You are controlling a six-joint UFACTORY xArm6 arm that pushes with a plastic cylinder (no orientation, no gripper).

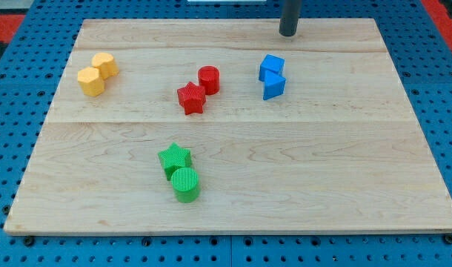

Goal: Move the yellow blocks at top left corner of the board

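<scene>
Two yellow blocks lie side by side near the board's left edge, toward the top: a yellow hexagonal block (104,64) and a second yellow block (91,81) just above-right of it, touching. My tip (287,33) rests near the board's top edge, right of centre, far from the yellow blocks. It stands just beyond the blue blocks.
A red cylinder (208,78) and a red star (190,98) sit at centre-top. Two blue blocks, a cube (271,67) and a wedge-like block (274,86), lie right of them. A green star (174,157) and a green cylinder (185,185) lie lower centre. The wooden board (344,170) lies on blue pegboard.
</scene>
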